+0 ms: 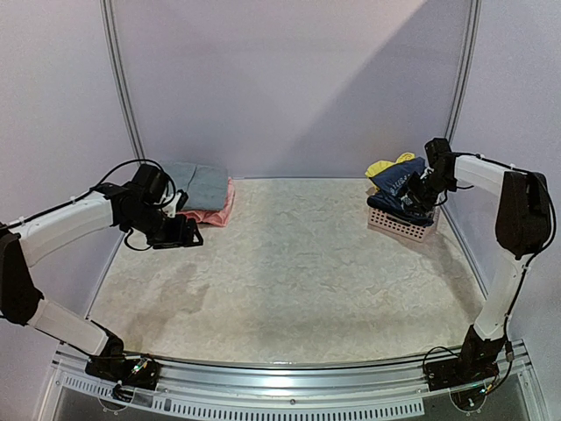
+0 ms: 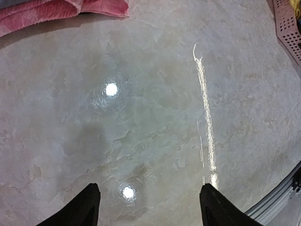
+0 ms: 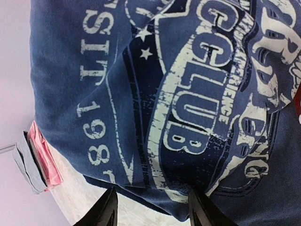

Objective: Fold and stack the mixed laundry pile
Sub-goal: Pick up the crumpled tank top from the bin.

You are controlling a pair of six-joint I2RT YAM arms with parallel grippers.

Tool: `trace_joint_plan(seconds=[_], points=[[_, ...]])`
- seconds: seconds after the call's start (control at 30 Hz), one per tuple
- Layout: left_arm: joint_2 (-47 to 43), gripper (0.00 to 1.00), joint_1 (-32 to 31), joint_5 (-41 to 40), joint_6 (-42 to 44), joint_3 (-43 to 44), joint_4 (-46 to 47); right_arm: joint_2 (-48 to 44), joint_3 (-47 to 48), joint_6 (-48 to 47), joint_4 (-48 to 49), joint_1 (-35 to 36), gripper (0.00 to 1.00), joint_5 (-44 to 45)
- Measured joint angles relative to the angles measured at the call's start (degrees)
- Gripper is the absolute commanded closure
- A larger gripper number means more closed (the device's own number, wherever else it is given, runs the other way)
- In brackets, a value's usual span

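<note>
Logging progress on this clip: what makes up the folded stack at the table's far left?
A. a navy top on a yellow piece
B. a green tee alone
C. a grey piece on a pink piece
C: the top view shows a grey piece lying on a pink piece there; the navy top is across at the basket.

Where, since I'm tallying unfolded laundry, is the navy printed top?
Top view, far right: the navy printed top lies heaped on the pink basket, beside a yellow piece.
</note>
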Motion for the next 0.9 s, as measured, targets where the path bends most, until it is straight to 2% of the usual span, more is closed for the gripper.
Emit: trace_joint_plan(seconds=[0.1,0.3,0.4,0.53,0.67,0.9], points=[[0.2,0.27,0.0,0.3,0.2,0.0,-0.3,0.0,0.0,-0.6,-0.2,0.0,0.48,0.4],[0.3,0.27,0.0,0.4,0.4,0.0,-0.9,0.8,0.3,-2.4,-0.6,0.0,0.6,0.8],[0.7,0.27,0.0,0.5,0.6,0.4,-1.0,2.4,1.5,-3.1,-1.3,0.0,0.69,1.0],[1.0,0.27,0.0,0.5,0.7,0.6,-1.1,4.3,3.8,-3.8,-2.3,0.0,0.87,1.3],[1.4,0.27,0.0,0.6,0.7,0.9,-1.2,5.5,5.9,-4.4,-3.2,0.0,0.98,1.6],[2.0,0.28,0.0,0.6,0.7,1.6,-1.3,5.6,8.8,-5.1,-5.4,0.0,1.0,2.5]])
